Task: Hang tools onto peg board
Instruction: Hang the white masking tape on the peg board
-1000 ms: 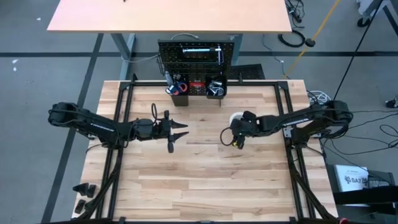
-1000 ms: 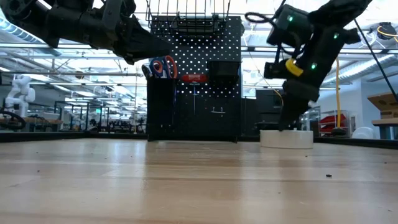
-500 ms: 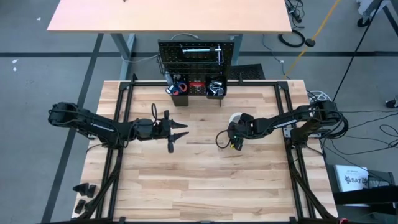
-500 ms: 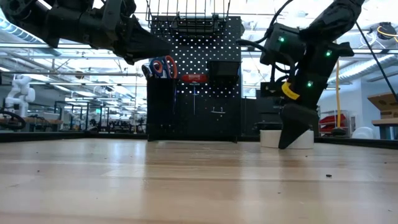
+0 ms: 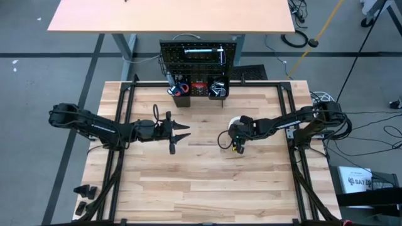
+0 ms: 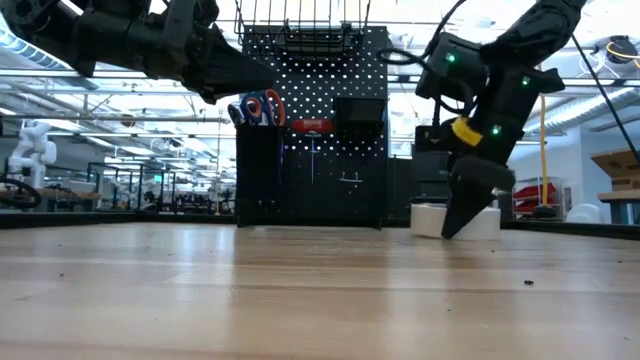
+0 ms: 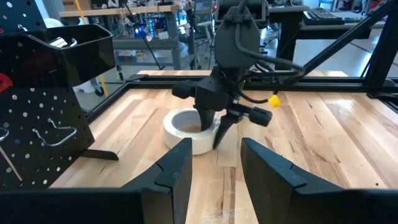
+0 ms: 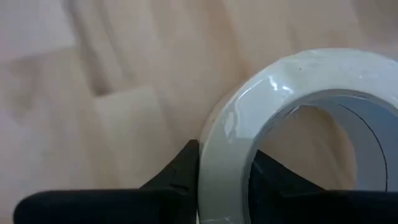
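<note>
White tape roll (image 5: 237,120) lies flat on the wooden table (image 5: 201,188), right of centre in the overhead frame. The right gripper (image 5: 233,135) pinches its wall, one finger inside, one outside, probably to lift it. Left of centre, the left gripper (image 5: 183,134) hovers half open, empty. The black peg board (image 5: 200,50) stands at upper centre; a workshop lies behind.

Even overhead light in the high view; the bench (image 5: 201,163) reads clearly with only soft shadows under the arms. Low view: backlit by bright ceiling strips and windows, so the peg board (image 6: 312,125) and arms show as dark silhouettes, and the near bench surface is blurred. Right wrist view: very close, with glare on the tape roll (image 8: 280,118) and soft-focus wood.
</note>
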Controlling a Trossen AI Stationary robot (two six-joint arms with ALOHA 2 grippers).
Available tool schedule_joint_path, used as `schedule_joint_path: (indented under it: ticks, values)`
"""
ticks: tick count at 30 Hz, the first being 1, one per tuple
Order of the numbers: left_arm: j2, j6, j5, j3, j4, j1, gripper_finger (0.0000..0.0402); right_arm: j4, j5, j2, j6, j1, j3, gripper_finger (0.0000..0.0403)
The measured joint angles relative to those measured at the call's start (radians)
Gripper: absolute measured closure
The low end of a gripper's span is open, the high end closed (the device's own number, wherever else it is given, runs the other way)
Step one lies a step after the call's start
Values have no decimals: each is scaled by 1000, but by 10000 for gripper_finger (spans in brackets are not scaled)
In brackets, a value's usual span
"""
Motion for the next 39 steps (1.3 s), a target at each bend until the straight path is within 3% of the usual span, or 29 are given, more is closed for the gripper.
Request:
schedule_joint_path:
  ticks: [4,11,18,21,25,29,32,35,39]
  values:
    - [0,1,15,0,-1,0,265,-3,-73,-29,-10,8,10,330]
    - [0,1,16,0,-1,0,265,15,-69,-163,-44,71,37,330]
    - [0,-139,21,1,53,1,265,66,97,-291,-122,180,39,330]
    - [0,-208,29,2,102,1,265,120,86,-305,-187,229,39,330]
    - [7,-160,182,2,124,1,265,272,-47,-311,-289,281,39,330]
    - [51,-23,313,2,236,-8,265,427,-250,-312,-354,305,39,330]
    - [95,129,299,2,340,-28,265,536,-390,-312,-363,312,39,330]
    - [140,315,267,28,364,-79,265,627,-465,-312,-366,321,40,330]
    - [193,448,97,103,364,-148,265,704,-476,-312,-382,330,40,330]
